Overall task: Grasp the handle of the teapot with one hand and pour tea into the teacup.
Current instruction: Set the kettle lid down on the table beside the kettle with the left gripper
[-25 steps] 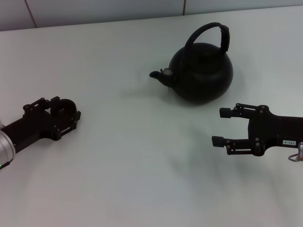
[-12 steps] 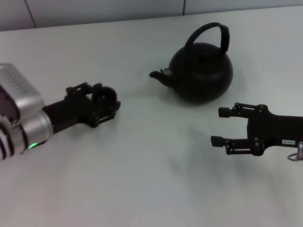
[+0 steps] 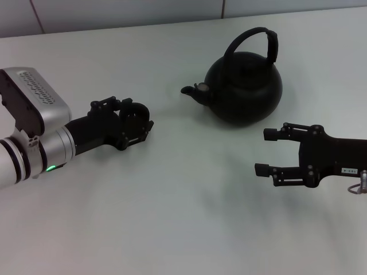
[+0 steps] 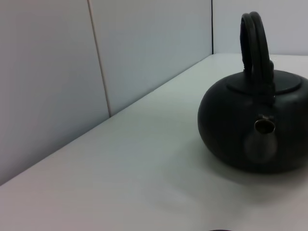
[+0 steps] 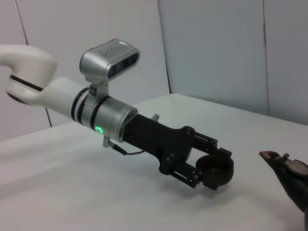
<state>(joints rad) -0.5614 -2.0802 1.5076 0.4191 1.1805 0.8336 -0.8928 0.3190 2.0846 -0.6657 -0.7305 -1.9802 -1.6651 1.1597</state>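
White arm, silver wrist with green light, black end effector (image 5: 211,174)

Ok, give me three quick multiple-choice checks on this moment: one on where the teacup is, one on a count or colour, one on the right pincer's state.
1. Where is the teacup?
A. Under the spout
B. Held in the left pincer
C. Beside the right pincer

2. How many teapots stand on the table?
A. One
B. Two
C. Three

3. What is the state of the right pincer?
A. Shut on the handle
B. Shut on the teacup
C. Open, holding nothing

Answers:
1 B: the right wrist view shows the small black cup clamped between the left pincer's fingers, short of the teapot spout.
2 A: only one black teapot shows in the head view.
3 C: its fingers are spread, short of the teapot, with the handle untouched.
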